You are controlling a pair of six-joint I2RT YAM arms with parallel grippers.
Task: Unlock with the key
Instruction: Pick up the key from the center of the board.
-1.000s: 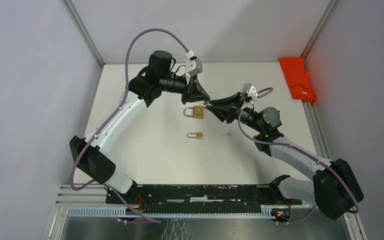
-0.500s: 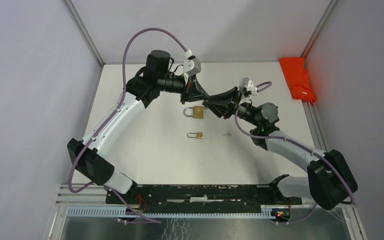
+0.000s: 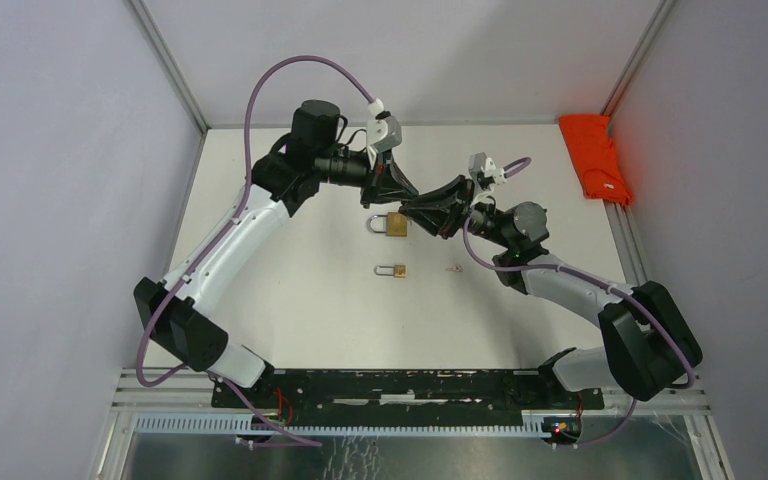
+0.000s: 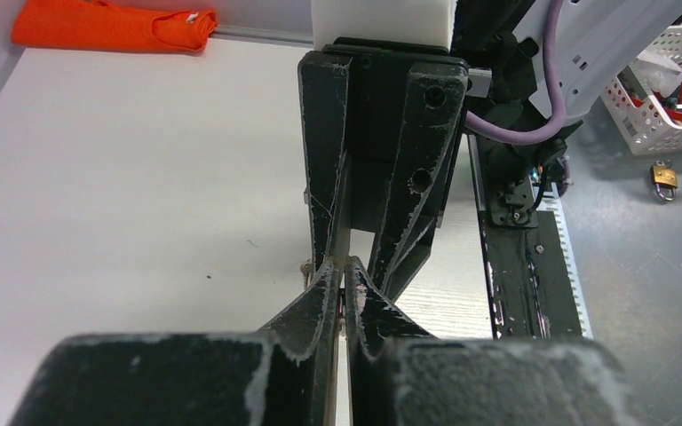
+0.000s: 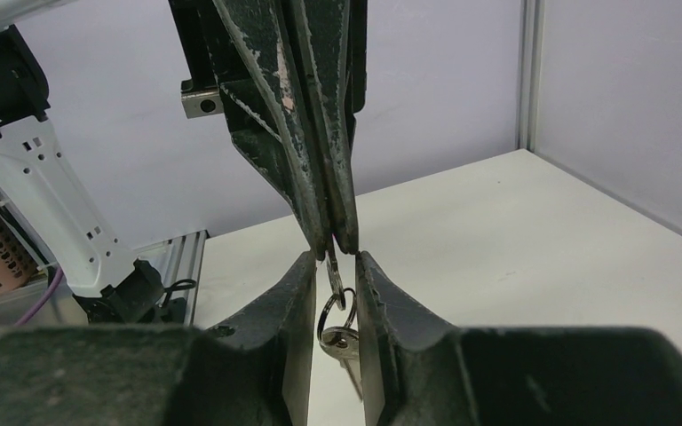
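My left gripper [image 3: 409, 201] hangs above the table and is shut on a small silver key [image 5: 330, 263]. From that key dangles a ring [image 5: 332, 306] with a second key [image 5: 344, 343]. My right gripper [image 5: 335, 260] faces the left one tip to tip. Its fingers [image 5: 297, 297] stand either side of the ring and the hanging key with a gap on both sides, so it is open. In the left wrist view the left fingers [image 4: 323, 293] are pressed nearly together. A brass padlock [image 3: 393, 224] lies just below both grippers.
A smaller brass padlock [image 3: 393, 270] lies nearer the arms, with a tiny object [image 3: 455, 267] to its right. An orange cloth [image 3: 595, 158] sits at the far right edge. Off the table are a white basket [image 4: 675, 98] and another padlock [image 4: 664, 176].
The right arm has moved only slightly, beside the left gripper. Its fingers now straddle the hanging ring and have narrowed. The left gripper has kept its grip and barely moved.
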